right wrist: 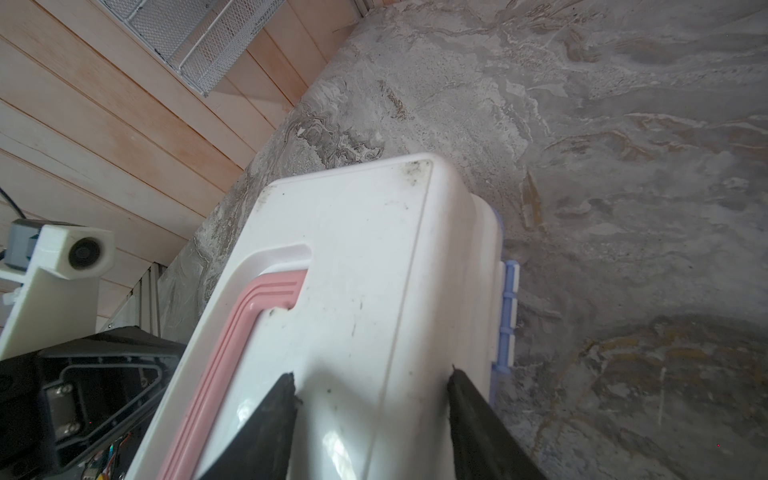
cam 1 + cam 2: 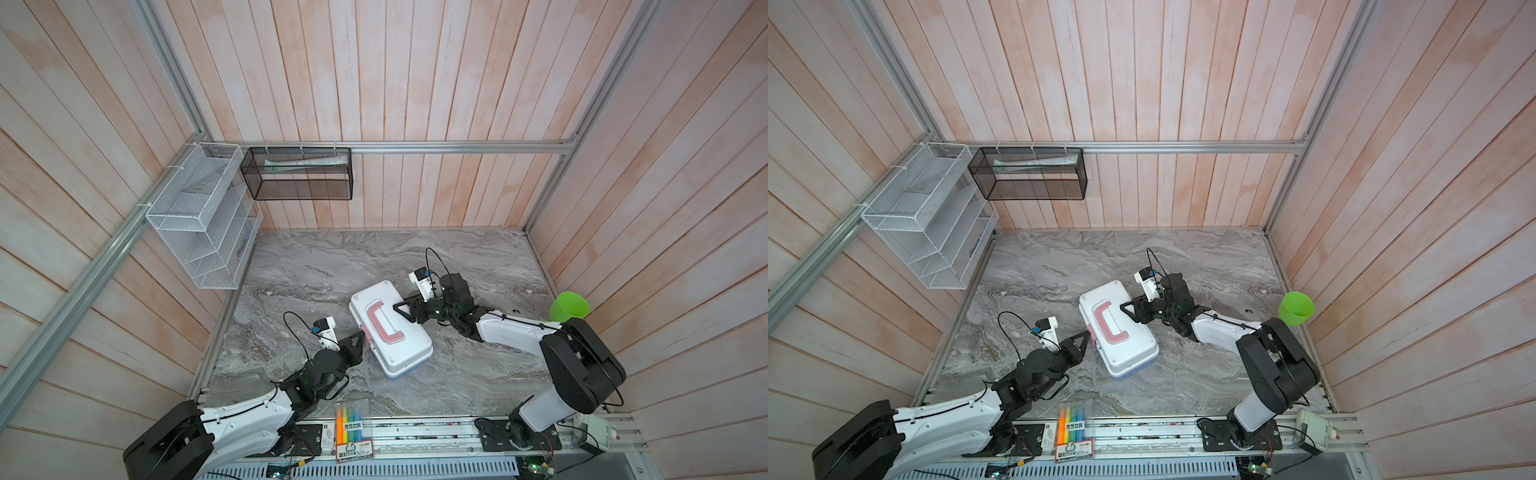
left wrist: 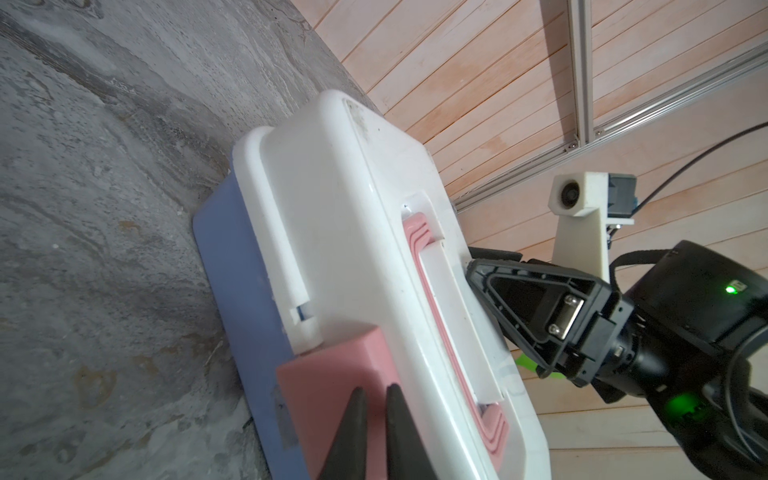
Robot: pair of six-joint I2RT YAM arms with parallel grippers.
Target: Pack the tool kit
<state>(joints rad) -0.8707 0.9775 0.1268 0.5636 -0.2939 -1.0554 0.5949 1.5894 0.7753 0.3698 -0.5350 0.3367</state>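
Observation:
The tool kit (image 2: 409, 347) (image 2: 1136, 349) lies closed on the marble table, white lid up, with the pink C-shaped handle (image 2: 384, 326) folded flat and the light blue base (image 3: 224, 266) underneath. My left gripper (image 2: 362, 337) (image 2: 1088, 332) (image 3: 376, 388) is at the case's front side. Its jaws are nearly together, tips against the pink latch (image 3: 328, 374). My right gripper (image 2: 400, 307) (image 2: 1125, 307) (image 1: 372, 376) stands open at the back edge, one finger over the lid (image 1: 374, 249), the other beside the blue hinge (image 1: 509, 316). No loose tools are in view.
A clear pack of coloured highlighters (image 2: 353, 428) lies at the front edge between the arm bases. A green cup (image 2: 569, 306) sits at the right wall. A white wire rack (image 2: 199, 216) and a black mesh basket (image 2: 297, 174) hang at the back left.

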